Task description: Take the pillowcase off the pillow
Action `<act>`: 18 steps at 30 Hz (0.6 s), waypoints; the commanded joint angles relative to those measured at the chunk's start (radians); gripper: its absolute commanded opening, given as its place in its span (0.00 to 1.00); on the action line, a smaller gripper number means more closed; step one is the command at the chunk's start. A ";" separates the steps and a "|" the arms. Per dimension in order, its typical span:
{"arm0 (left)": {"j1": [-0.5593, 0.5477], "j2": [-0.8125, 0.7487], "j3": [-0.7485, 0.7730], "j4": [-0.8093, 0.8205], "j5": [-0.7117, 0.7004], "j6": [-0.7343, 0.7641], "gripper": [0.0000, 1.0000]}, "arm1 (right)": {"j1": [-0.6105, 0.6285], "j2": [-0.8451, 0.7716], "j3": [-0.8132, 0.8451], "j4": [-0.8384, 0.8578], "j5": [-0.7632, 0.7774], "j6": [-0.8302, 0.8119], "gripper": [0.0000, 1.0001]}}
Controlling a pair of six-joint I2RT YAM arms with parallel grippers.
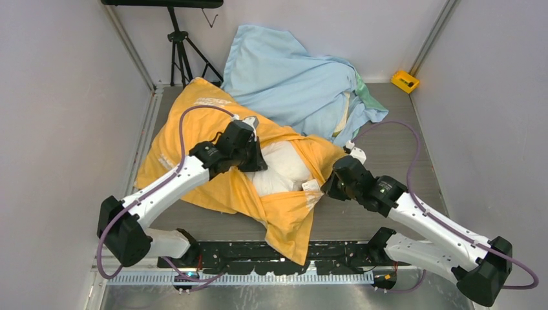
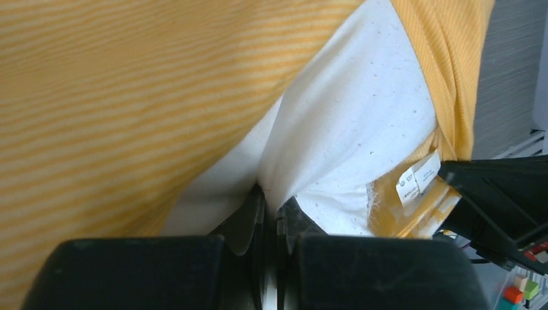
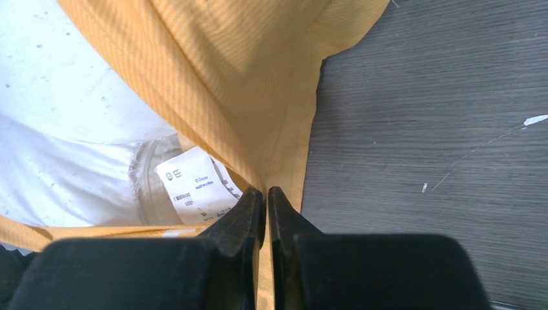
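The orange-yellow pillowcase (image 1: 194, 135) lies across the middle of the table. Its mouth is open at the near right, and the white speckled pillow (image 1: 284, 169) shows through it. My left gripper (image 1: 253, 161) is shut on a fold of the white pillow fabric (image 2: 349, 116), seen close in the left wrist view with the pillowcase (image 2: 116, 97) beside it. My right gripper (image 1: 331, 188) is shut on the pillowcase's edge (image 3: 258, 97) at the right side of the opening, next to a white care label (image 3: 194, 187). The pillow (image 3: 52, 97) shows left of it.
A pale light-blue cloth (image 1: 291, 77) is heaped at the back of the table. A black tripod (image 1: 181, 45) stands at the back left. A small yellow box (image 1: 404, 81) sits at the back right. Grey walls close in both sides; dark tabletop (image 3: 439, 129) lies to the right.
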 commanded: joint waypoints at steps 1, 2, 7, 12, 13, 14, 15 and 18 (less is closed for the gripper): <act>0.065 -0.072 0.021 0.002 -0.069 0.034 0.00 | -0.004 0.021 0.041 -0.175 0.119 -0.004 0.17; 0.065 -0.076 0.019 0.018 -0.048 0.015 0.00 | -0.004 0.019 0.052 -0.168 0.096 -0.019 0.23; 0.065 -0.062 -0.007 0.138 0.105 -0.052 0.00 | -0.003 -0.045 0.072 -0.032 -0.130 -0.110 0.70; 0.066 -0.034 -0.015 0.210 0.162 -0.097 0.00 | 0.006 0.015 0.155 0.041 -0.338 -0.082 0.84; 0.066 -0.031 -0.016 0.218 0.172 -0.106 0.00 | 0.019 0.039 0.184 0.039 -0.342 -0.072 0.84; 0.065 -0.028 -0.017 0.228 0.179 -0.113 0.00 | 0.038 0.058 0.206 0.043 -0.328 -0.063 0.84; 0.066 -0.026 -0.020 0.232 0.187 -0.120 0.00 | 0.063 0.074 0.225 0.048 -0.300 -0.053 0.85; 0.066 -0.024 -0.021 0.245 0.197 -0.131 0.00 | 0.116 0.134 0.265 0.058 -0.223 -0.017 0.85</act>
